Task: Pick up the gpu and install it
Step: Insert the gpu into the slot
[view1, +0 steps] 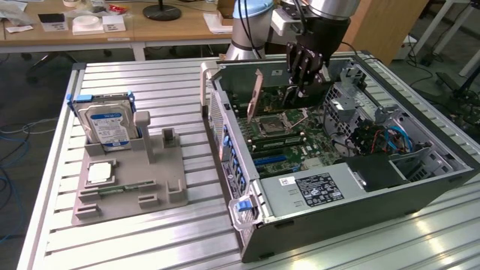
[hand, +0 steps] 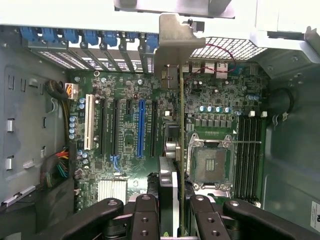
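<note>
The gpu point(view1: 279, 100) hangs on edge over the open computer case point(view1: 360, 208), a dark green card with its silvery bracket point(view1: 256, 95) toward the exterior view's left. My gripper point(view1: 302, 89) is shut on the card's upper edge from above. In the wrist view the gpu point(hand: 181, 145) runs edge-on as a thin line between my black fingers point(hand: 145, 220), and its bracket point(hand: 175, 40) reaches the case's rear slot openings. The card sits above the motherboard point(hand: 125, 165), between the blue expansion slot point(hand: 140, 127) and the processor socket point(hand: 210, 162). Whether it touches a slot cannot be told.
A grey holder point(view1: 127, 191) on the slatted table point(view1: 165, 84) carries an upright silver hard drive point(view1: 109, 125), a small chip point(view1: 100, 173) and a narrow memory stick point(view1: 120, 188). Inside the case lie the power supply point(view1: 315, 188) and cable bundles point(view1: 383, 140).
</note>
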